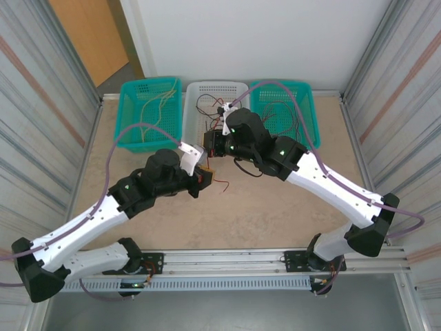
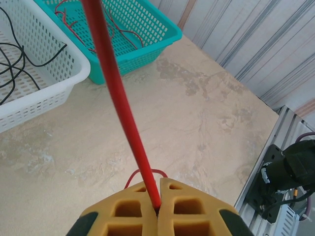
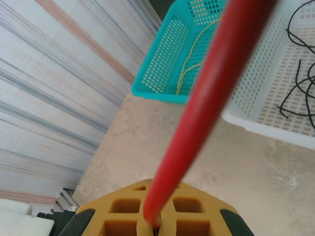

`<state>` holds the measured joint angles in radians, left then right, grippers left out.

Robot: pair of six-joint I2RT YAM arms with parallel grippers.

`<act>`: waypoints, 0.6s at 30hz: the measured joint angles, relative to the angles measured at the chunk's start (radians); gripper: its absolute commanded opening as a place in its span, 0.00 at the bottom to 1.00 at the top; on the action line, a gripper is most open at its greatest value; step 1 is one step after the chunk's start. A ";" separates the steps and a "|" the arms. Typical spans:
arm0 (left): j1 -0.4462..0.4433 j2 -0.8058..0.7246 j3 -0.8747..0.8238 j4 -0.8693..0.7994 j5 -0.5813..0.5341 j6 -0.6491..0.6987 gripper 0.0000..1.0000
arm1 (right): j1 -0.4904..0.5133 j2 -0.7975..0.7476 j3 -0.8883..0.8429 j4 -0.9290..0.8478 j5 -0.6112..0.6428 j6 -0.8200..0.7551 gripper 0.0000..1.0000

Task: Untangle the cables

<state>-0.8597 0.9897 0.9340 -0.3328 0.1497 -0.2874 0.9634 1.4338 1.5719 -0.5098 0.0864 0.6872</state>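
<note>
Three perforated baskets stand in a row along the far edge of the beige, mottled desk (image 1: 262, 214): a teal basket (image 1: 148, 82) on the left, a white basket (image 1: 217, 85) in the middle and a second teal basket (image 1: 303, 84) on the right, just beside one another. Corrugated metal walls (image 1: 41, 103) flank the desk. A plain white wall (image 1: 262, 34) and a wooden door (image 1: 86, 34) stand behind it. An aluminium rail (image 1: 227, 258) runs along the near edge.

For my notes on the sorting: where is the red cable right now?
Near the top view's centre, the red cable is held by both the left gripper and the right gripper, over the table, just before the white basket.
</note>
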 measured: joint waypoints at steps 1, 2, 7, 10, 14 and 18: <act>-0.001 -0.001 0.000 -0.001 -0.007 0.001 0.26 | 0.001 0.000 0.001 -0.001 0.005 -0.003 0.00; -0.002 -0.004 0.000 -0.001 -0.014 0.000 0.38 | 0.003 -0.001 0.002 0.000 0.013 -0.008 0.00; -0.006 -0.054 -0.048 -0.004 -0.024 -0.031 0.57 | 0.004 -0.013 0.054 -0.019 0.045 -0.031 0.00; -0.006 -0.096 -0.068 -0.007 -0.032 -0.047 0.58 | -0.025 -0.034 0.100 -0.039 0.062 -0.047 0.00; -0.006 -0.137 -0.074 -0.012 -0.043 -0.066 0.58 | -0.089 -0.079 0.133 -0.072 0.090 -0.066 0.00; -0.006 -0.154 -0.083 -0.016 -0.047 -0.083 0.58 | -0.167 -0.107 0.148 -0.106 0.102 -0.079 0.00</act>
<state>-0.8661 0.8352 0.8513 -0.3492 0.1024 -0.3706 0.7967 1.3270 1.7195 -0.6155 0.1883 0.6079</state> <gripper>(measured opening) 0.577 0.066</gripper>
